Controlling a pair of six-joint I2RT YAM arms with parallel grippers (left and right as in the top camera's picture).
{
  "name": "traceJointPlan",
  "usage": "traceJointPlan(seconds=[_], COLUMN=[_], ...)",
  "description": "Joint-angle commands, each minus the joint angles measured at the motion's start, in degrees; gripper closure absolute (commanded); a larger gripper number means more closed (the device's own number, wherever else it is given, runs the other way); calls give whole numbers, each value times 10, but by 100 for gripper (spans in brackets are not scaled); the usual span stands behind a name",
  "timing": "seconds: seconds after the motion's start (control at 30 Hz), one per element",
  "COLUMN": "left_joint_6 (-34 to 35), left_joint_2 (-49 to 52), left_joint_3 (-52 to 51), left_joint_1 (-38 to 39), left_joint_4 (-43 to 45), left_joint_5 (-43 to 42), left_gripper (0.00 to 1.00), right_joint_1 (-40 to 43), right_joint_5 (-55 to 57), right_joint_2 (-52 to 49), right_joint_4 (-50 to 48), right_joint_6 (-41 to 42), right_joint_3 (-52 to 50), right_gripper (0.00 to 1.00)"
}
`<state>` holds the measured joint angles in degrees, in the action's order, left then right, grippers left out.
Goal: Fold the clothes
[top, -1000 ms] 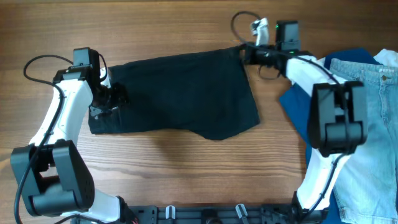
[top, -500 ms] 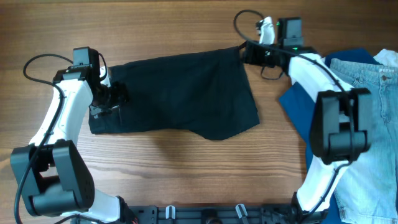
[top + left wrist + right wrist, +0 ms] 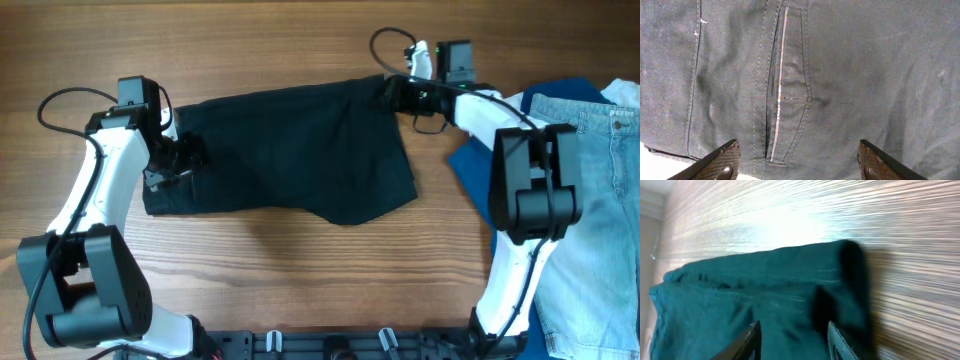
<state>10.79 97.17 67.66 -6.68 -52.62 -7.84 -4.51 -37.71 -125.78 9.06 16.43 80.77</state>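
We hold the left gripper (image 3: pixel 799 160) spread over the shorts' (image 3: pixel 290 150) 9 o'clock end, the right gripper (image 3: pixel 792 335) part-spread at their 1 o'clock corner.

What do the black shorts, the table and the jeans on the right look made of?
Black shorts: matte woven cloth, probably cotton twill; fine weave and stitched seams show. Table: wood or wood-look laminate, streaky grain. Jeans: light blue denim, faded, topstitched.

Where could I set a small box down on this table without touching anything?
Bare table runs along the far edge beyond the black shorts, and a wider strip lies between the shorts and the near edge. The right end is crowded with the blue garment and jeans.
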Motion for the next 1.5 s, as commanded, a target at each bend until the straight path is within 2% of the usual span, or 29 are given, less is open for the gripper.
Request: traceJointPlan(seconds=[0.0, 0.23, 0.3, 0.33, 0.37, 0.4, 0.53, 0.6, 0.7, 0.73, 0.77, 0.8, 0.83, 0.87, 0.97, 1.0, 1.03, 1.13, 1.2, 1.33, 1.4, 1.47], left_joint_6=[-1, -1, -1, -1, -1, -1, -1, -1, -1, -1, -1, -1, -1, -1, -1, -1, -1, -18, -49, -104, -106, -103], left_joint_2=[-7, -7, -7, -7, -7, -7, -7, -7, -7, -7, -7, -7, -7, -7, -7, -7, -7, -7, -4, 37, 76, 119], left_joint_3=[-4, -4, -4, -4, -4, -4, -4, -4, -4, -4, -4, -4, -4, -4, -4, -4, -4, -4, -4, -4, -4, -4], left_joint_1=[1, 1, 1, 1, 1, 1, 1, 1, 1, 1, 1, 1, 1, 1, 1, 2, 2, 3, 9, 37, 45, 43], left_joint_4=[2, 1, -4, -6, -8, -8, -3, 3, 3, 3, 3, 3, 3, 3, 3, 8, 14, 63, 96, 160, 184, 198], left_joint_5=[-5, -5, -5, -5, -5, -5, -5, -5, -5, -5, -5, -5, -5, -5, -5, -5, -5, -32, -70, -93, -80, -19], left_gripper=[24, 25, 24, 24, 24, 24, 23, 23, 23, 23, 23, 23, 23, 23, 23, 23, 25, 46, 58, 73, 78, 84], right_joint_1=[1, -52, -61, -60, -55, -50, -31, -31, -31, -31, -31, -31, -31, -31, -33, -33, -33, -37, -40, -51, -51, -46], right_joint_5=[11, 37, 45, 43, 43, 42, 3, 56, 154, 181, 185, 190, 205, 206, 146, 131, 130, 153, 185, 189, 250, 329], right_joint_2=[15, -2, -4, 1, 9, 19, 128, 168, 169, 153, 144, 135, 127, 125, 125, 125, 125, 118, 108, 103, 101, 101], right_joint_4=[15, 3, -12, -22, -25, -23, -20, -6, 29, 44, 47, 52, 65, 82, 145, 180, 212, 346, 400, 349, 323, 342], right_joint_6=[-14, -16, -14, -14, -14, -14, -14, -13, -14, -19, -31, -44, -42, -42, -45, -52, -54, -57, -16, 52, 124, 136], right_joint_3=[2, 2, 2, 2, 3, 6, 7, 7, 3, 2, 1, 1, 1, 1, 2, 2, 2, 1, -6, -77, -120, -135], right_gripper=[57, 57, 72, 87, 94, 96, 96, 96, 96, 85, 56, 43, 38, 38, 47, 60, 63, 83, 90, 96, 96, 96])
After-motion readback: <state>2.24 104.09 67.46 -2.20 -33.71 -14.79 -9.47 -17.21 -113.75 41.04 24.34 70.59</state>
